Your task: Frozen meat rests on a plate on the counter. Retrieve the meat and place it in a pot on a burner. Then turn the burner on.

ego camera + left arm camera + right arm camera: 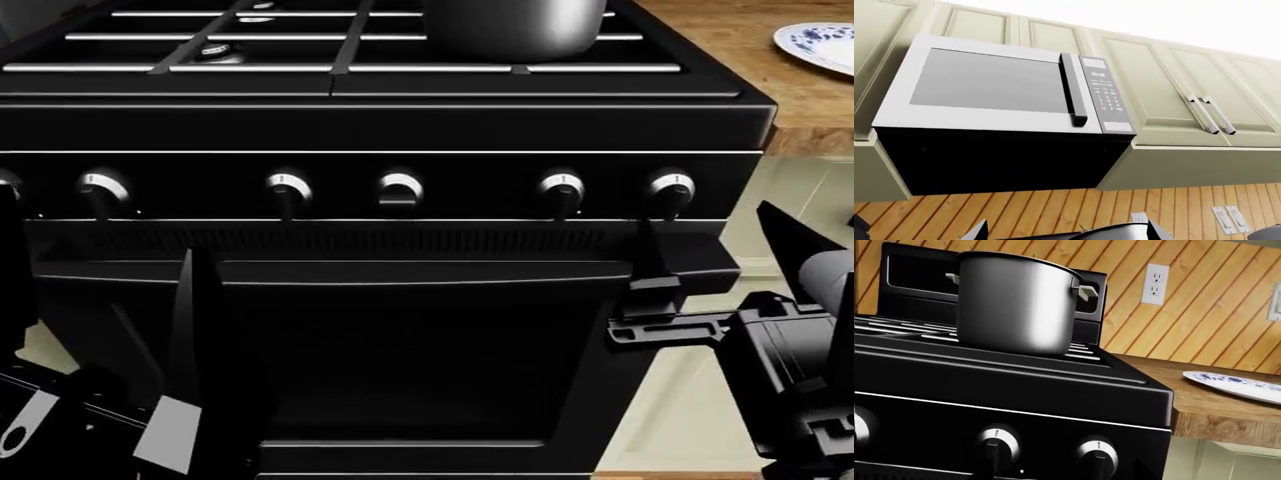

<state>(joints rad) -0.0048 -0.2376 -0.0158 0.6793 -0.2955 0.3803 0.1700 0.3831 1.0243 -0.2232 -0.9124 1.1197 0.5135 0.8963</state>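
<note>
Right hand (667,275) open near stove knobs (561,190); left hand state unclear; pot (1016,302) on burner.

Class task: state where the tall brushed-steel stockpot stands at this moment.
The brushed-steel stockpot stands on the black stove's grates at the right front in the head view, left of the wooden counter with the blue-patterned white plate.

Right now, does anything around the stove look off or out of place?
Nothing looks spilled or damaged. The pot stands upright on a burner. One oddity: the visible part of the plate on the counter is bare, with no meat showing. The pot's inside is hidden.
</note>
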